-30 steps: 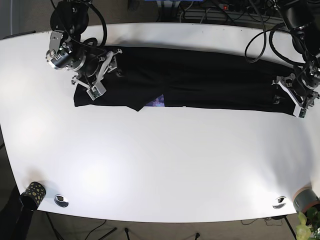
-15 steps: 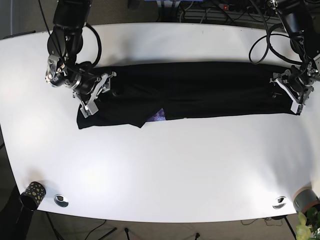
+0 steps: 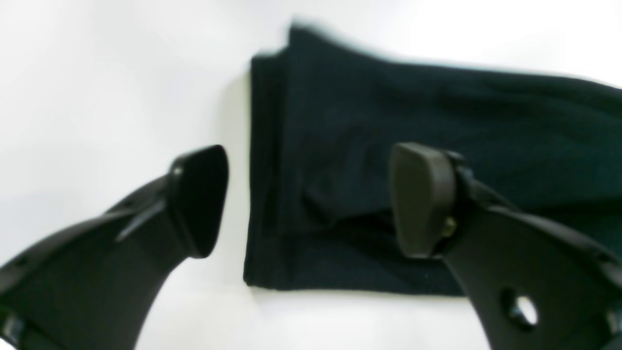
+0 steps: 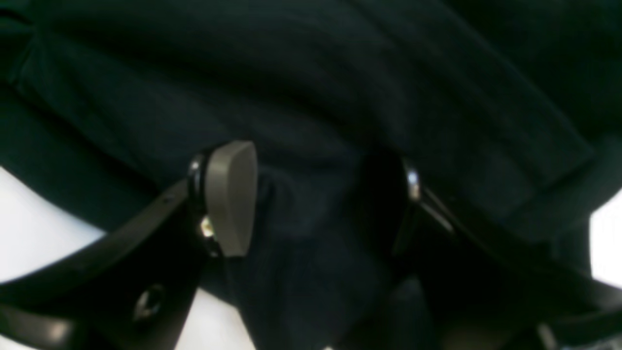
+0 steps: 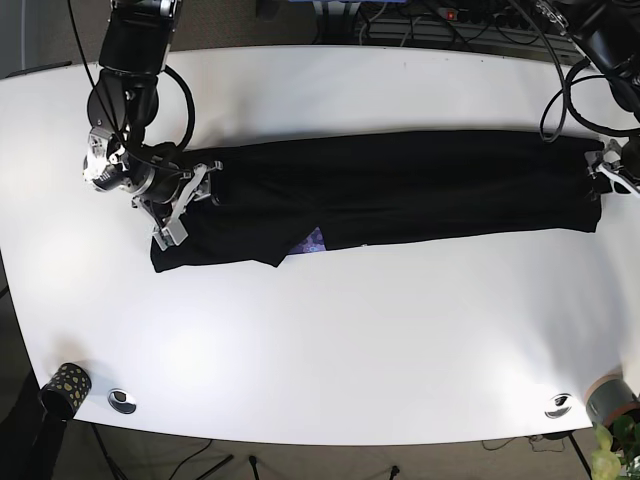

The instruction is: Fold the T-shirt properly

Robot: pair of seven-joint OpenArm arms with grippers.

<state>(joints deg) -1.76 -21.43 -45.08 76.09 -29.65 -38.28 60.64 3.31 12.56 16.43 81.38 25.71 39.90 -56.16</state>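
Note:
The black T-shirt (image 5: 400,185) lies as a long band across the white table (image 5: 320,340), with a purple print patch (image 5: 312,240) showing at its front edge. My left gripper (image 5: 598,178) is at the band's right end in the base view. In the left wrist view this gripper (image 3: 311,199) is open, its fingers (image 3: 199,199) straddling the shirt's (image 3: 364,121) folded end edge. My right gripper (image 5: 190,203) sits on the band's left end. Seen from the right wrist, that gripper (image 4: 320,194) stands open over bunched shirt cloth (image 4: 340,73).
A patterned tape roll (image 5: 70,380) and a metal disc (image 5: 122,400) sit at the front left corner. Another disc (image 5: 558,405), a grey cylinder (image 5: 612,395) and a plant (image 5: 610,455) are at the front right. Cables (image 5: 430,20) run behind the table.
The whole shirt slid toward the table's front, and its left end dropped lower. Both grippers moved with it, the left one outward to the shirt's end edge.

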